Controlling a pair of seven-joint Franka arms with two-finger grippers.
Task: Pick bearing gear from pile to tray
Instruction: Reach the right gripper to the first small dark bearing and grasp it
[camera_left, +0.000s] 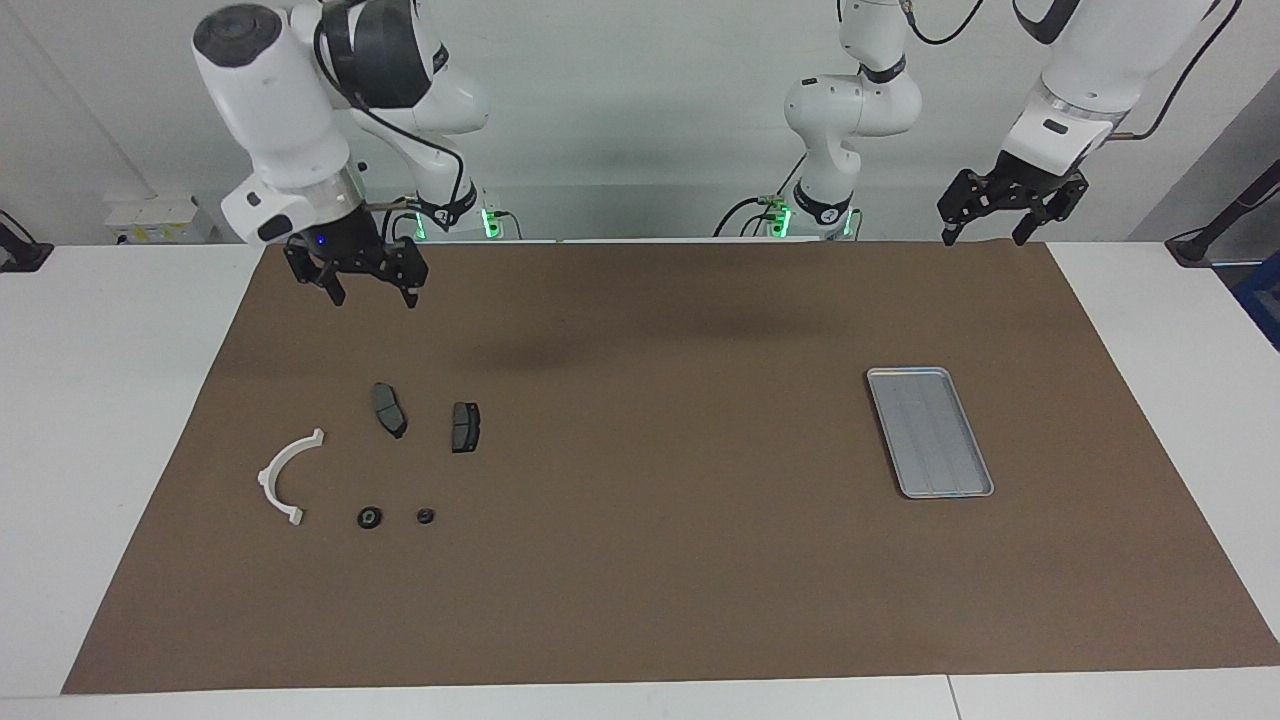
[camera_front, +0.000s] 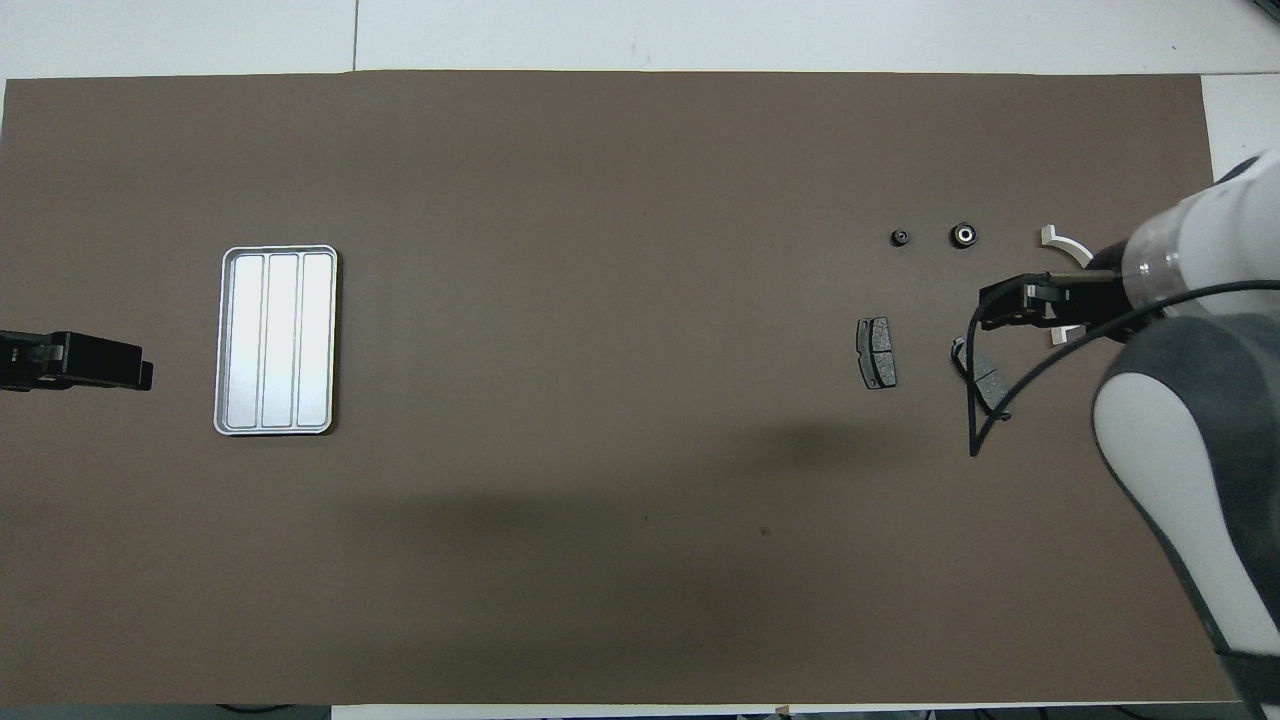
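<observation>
A: What are your end effectors doing?

B: My right end effector (camera_left: 365, 288) hangs in the air over the brown mat (camera_left: 660, 560), above the pile of parts. Its fingers are spread wide and hold nothing, touching nothing. My left end effector (camera_left: 985, 232) waits in the air over the mat, at the left arm's end of the desk (camera_left: 120, 400). It too is spread and empty.

A: Count what lies on the mat.

B: Toward the right arm's end: one white half-ring bracket (camera_left: 285, 476), two dark grey plates (camera_left: 389, 409) (camera_left: 465, 426) side by side, and two small black round pieces. The larger round piece (camera_left: 369, 517), with a pale centre in the overhead view, lies just beside the bracket's end; the smaller round piece (camera_left: 425, 516) lies near it. Both are farther from the robots than the plates. None of the parts touch.

A: And the tray?

B: One silver tray (camera_left: 930, 432), toward the left arm's end, well apart from the pile, with nothing in it.
</observation>
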